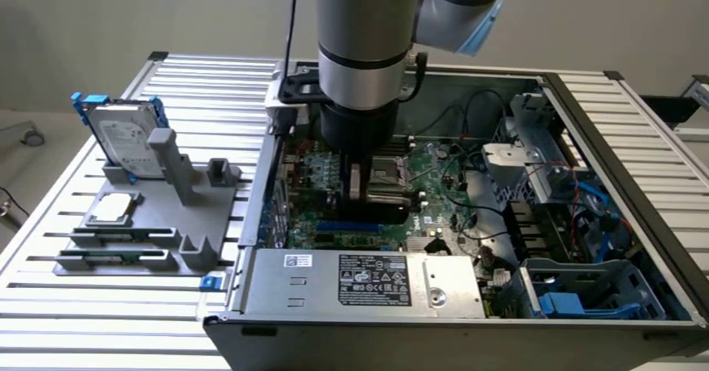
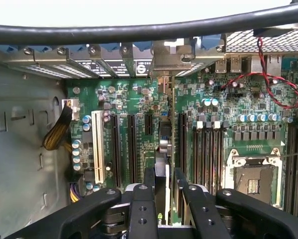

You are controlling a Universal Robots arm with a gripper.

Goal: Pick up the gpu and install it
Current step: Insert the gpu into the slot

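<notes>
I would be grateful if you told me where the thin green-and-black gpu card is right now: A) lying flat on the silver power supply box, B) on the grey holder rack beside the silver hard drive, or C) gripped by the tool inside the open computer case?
C: the thin green-and-black gpu card is held edge-on by the tool, over the green motherboard inside the open metal computer case.

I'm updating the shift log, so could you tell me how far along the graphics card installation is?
Done: the thin green-board gpu with its black shroud is picked up and inside the open grey computer case. In hand: the black gripper is clamped on it, the card upright over the green motherboard and its expansion slots. Left: letting go; I cannot tell whether it is fully seated.
</notes>
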